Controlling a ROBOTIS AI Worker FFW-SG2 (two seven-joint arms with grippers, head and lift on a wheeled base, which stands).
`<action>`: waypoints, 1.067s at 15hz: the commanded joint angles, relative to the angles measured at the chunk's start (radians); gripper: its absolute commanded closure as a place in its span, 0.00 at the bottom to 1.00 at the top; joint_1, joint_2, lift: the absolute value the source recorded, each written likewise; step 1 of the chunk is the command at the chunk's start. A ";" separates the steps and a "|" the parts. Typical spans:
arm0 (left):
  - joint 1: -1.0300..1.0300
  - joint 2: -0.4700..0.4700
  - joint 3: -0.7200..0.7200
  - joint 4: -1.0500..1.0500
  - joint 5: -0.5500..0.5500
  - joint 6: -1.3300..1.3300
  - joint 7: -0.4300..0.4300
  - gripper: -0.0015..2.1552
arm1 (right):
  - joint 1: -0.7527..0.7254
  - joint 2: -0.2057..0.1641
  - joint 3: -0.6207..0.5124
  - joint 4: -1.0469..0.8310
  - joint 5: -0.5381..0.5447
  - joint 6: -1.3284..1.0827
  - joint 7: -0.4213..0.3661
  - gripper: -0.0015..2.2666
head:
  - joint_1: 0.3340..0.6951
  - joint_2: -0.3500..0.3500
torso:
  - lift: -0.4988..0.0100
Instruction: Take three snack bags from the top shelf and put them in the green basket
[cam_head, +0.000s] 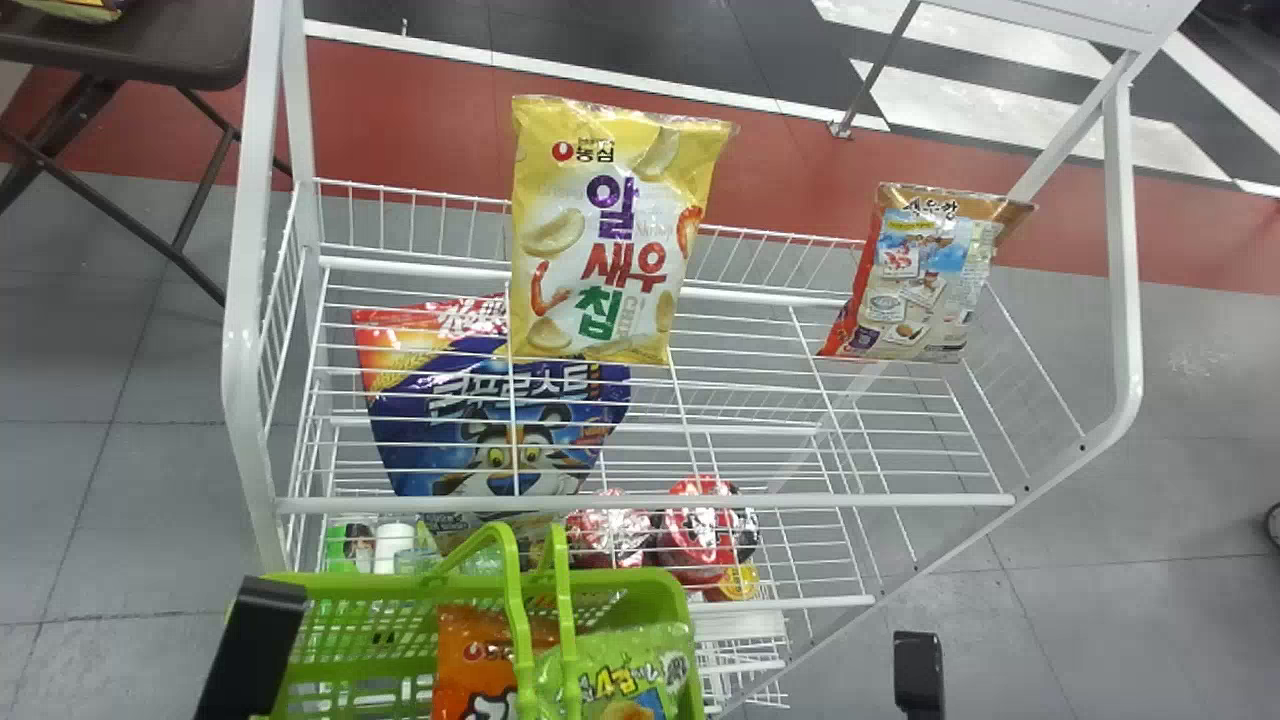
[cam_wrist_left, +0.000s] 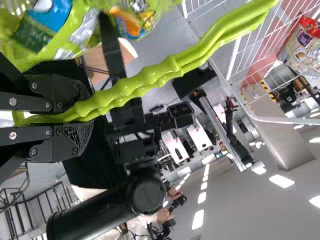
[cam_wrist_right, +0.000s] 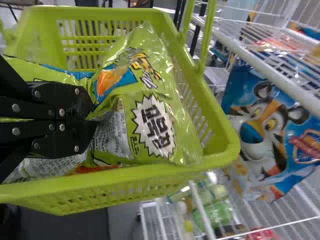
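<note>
A: Ok so where's the green snack bag (cam_wrist_right: 150, 55) at?

B: Inside the green basket (cam_head: 350, 580), up against the rim at the corner nearest the rack (cam_head: 800, 500). Right gripper (cam_wrist_right: 92, 120) is over the basket, fingers basically together, tips touching the crumpled foil. Can't tell if they're actually pinching it.

A: And the left one?

B: Left gripper (cam_wrist_left: 82, 114) has the basket handles (cam_wrist_left: 150, 80) between its fingers, closed down around them. Handles stick up, so they're an edge to watch. The orange bag (cam_head: 475, 660) sits right beside the green one.

A: Any elbow room?

B: Basket's close to the rack's front rails, so kinda tight there. More floor (cam_head: 1050, 620) out to the right.

A: What's on the top shelf?

B: Yellow bag (cam_head: 600, 230) upright toward the left, brown-and-red bag (cam_head: 915, 280) tilted on the right, well apart, wire showing between them. Blue cereal bag (cam_head: 500, 420) is underneath.
</note>
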 joint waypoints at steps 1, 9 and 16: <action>-0.001 0.000 -0.004 -0.001 0.000 0.000 0.000 0.49 | -0.018 -0.002 0.026 0.041 0.003 -0.062 0.003 0.98 | 1.00 0.00 | 0.90; -0.004 0.000 -0.005 -0.001 0.000 0.003 0.006 0.49 | 0.034 0.007 -0.102 -0.164 -0.080 0.162 0.057 0.03 | 1.00 0.00 | 0.90; -0.012 0.001 -0.019 0.005 -0.003 0.006 0.014 0.49 | -0.038 0.042 -0.272 -0.194 -0.108 -0.246 0.063 0.04 | 1.00 0.00 | 0.90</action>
